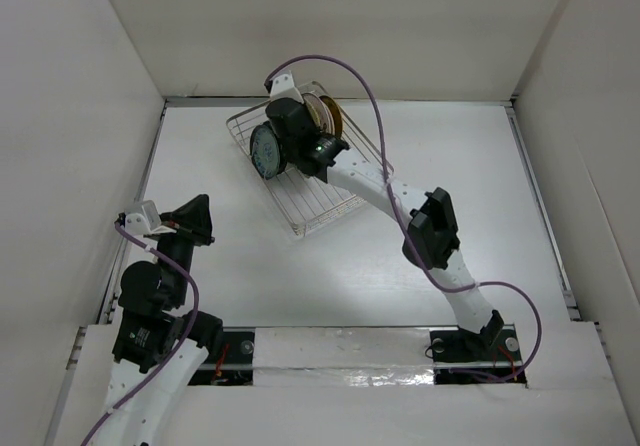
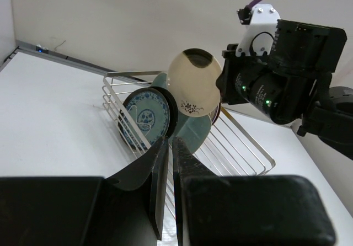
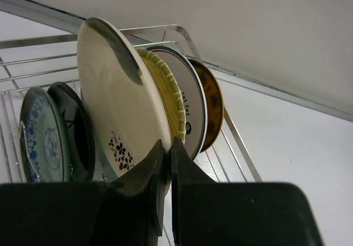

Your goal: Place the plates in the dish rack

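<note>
The left gripper (image 2: 170, 142) is closed and holds nothing, near the left side of the table (image 1: 450, 186). Farther away is the dish rack (image 1: 335, 209). There the right gripper (image 3: 168, 142) is pinched on the rim of the cream plate (image 3: 116, 91), upright between the black plate (image 3: 80, 130) and the yellow-rimmed plate (image 3: 165, 91).
</note>
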### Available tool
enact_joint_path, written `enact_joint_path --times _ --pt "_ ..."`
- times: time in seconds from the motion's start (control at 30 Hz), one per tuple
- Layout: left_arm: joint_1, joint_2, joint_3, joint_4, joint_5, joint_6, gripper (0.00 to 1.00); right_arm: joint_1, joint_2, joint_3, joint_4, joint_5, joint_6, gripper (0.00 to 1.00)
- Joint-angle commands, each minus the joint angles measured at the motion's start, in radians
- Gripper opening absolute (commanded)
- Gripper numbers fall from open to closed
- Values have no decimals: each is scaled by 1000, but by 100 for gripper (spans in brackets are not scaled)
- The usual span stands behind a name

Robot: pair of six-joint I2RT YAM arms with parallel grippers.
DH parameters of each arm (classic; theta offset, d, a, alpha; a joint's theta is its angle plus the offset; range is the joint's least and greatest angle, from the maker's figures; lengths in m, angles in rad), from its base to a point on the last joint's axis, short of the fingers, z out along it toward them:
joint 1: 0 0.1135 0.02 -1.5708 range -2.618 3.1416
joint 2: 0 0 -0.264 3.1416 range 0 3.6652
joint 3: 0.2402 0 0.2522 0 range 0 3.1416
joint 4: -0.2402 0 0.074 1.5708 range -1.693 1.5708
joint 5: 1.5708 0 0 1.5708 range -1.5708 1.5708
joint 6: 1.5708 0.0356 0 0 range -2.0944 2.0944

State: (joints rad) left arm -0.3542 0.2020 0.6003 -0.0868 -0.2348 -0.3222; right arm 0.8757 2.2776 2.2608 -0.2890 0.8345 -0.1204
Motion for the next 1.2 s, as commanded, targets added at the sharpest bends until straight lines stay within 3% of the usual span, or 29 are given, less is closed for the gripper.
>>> enact_joint_path --times 0.0,0.27,0.53,0.63,0.67,0.77,0.87,0.93,1.03,1.07,1.17 --pt "-8 17 -4 53 15 12 6 23 29 111 45 126 -114 0" --pt "-8 19 -4 55 19 12 6 42 152 200 48 72 -124 0" --pt "-8 31 -2 55 17 11 6 42 207 192 36 11 -12 0" --pt "-8 34 -2 52 6 12 6 42 162 160 45 -6 33 27" --pt "-8 37 -2 50 0 12 6 42 140 136 42 -20 47 46" --pt "-8 40 0 47 -9 14 8 20 4 30 54 -99 116 65" --pt "-8 46 1 45 -15 15 13 2 -215 -133 154 -208 179 73" --pt "-8 50 1 45 -17 18 18 2 -347 -370 294 -268 189 77" --pt "-8 50 1 55 0 23 35 2 -603 -691 459 -252 211 76" --pt "-8 51 1 58 5 25 42 2 -721 -764 480 -236 217 99" --pt "-8 47 -8 70 23 35 55 -32 -870 -1009 447 -175 290 100"
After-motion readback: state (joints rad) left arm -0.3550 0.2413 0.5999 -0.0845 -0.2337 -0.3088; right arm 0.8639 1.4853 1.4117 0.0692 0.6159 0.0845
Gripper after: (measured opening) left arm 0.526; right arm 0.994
